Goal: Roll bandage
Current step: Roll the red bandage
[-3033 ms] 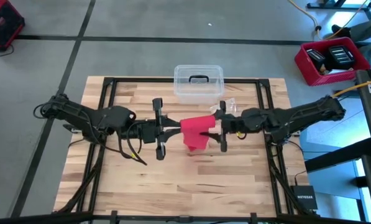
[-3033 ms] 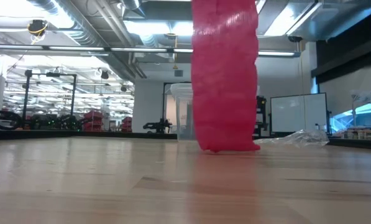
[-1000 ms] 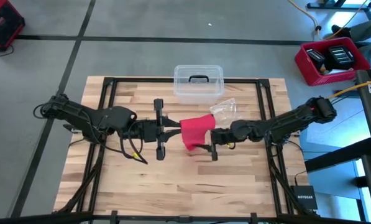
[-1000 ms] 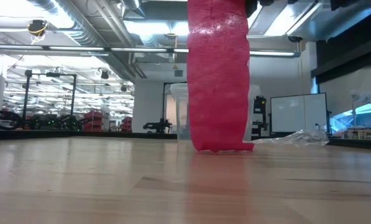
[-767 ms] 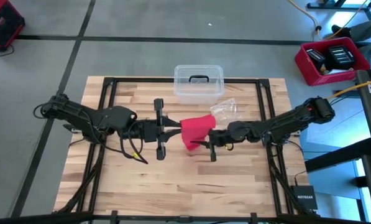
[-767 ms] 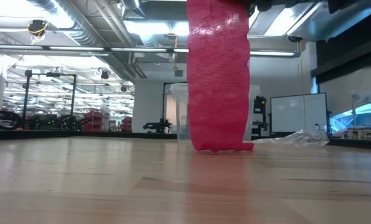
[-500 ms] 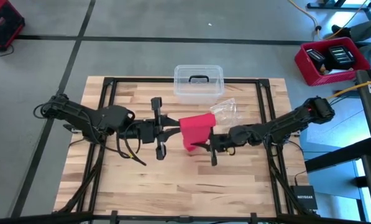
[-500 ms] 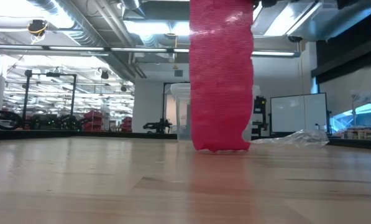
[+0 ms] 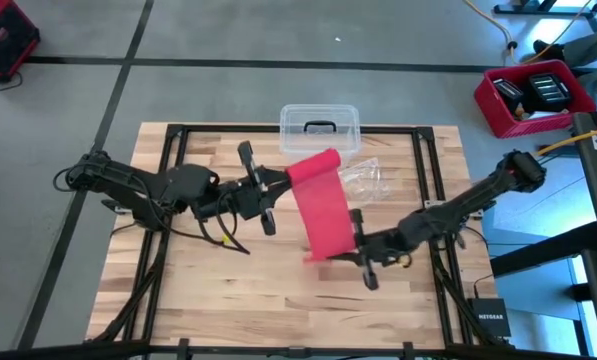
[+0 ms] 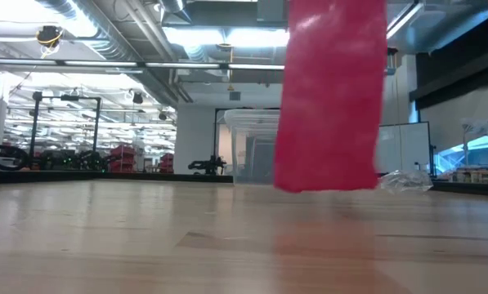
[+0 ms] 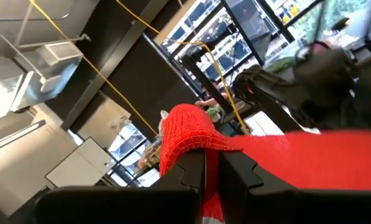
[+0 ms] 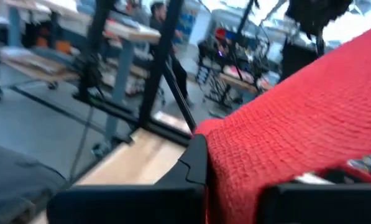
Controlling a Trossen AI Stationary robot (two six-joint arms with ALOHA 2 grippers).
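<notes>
The bandage (image 9: 321, 205) is a bright red cloth band that spans the air between my two grippers, running from the table's far middle toward its near side. In the low view the bandage (image 10: 329, 98) shows as a wide red sheet whose lower edge (image 10: 325, 186) stays above the wood. My left gripper (image 9: 278, 183) is shut on its far end, and my right gripper (image 9: 350, 250) is shut on it partway along. The left wrist view looks along the band (image 11: 309, 155) toward the right arm. My left gripper pinches the bandage's far end (image 11: 213, 186) between its two fingers (image 11: 194, 171). The cloth bunches up in a hump just past them. The fingers come from the table's left, roughly level and across the band, and this end is lifted clear. My right gripper holds the bandage partway along, where the cloth lies over one finger (image 12: 194, 163) and hides the other finger's pad. The fingers come from the table's right, across the band. This part is clear of the table, and the band rises away toward the left gripper.
A clear plastic box with a dark handle (image 9: 319, 133) stands at the table's far middle, just behind the bandage's far end. A crinkled clear wrapper (image 9: 363, 180) lies to the right of the band. A red bin (image 9: 533, 95) sits on the floor beyond the right edge.
My right gripper has taken hold of the hanging bandage partway down and carried it toward the table's near edge, lifting it off the wood. My left gripper has swung toward the far edge. The bandage, which hung straight down, now spans between the two grippers.
</notes>
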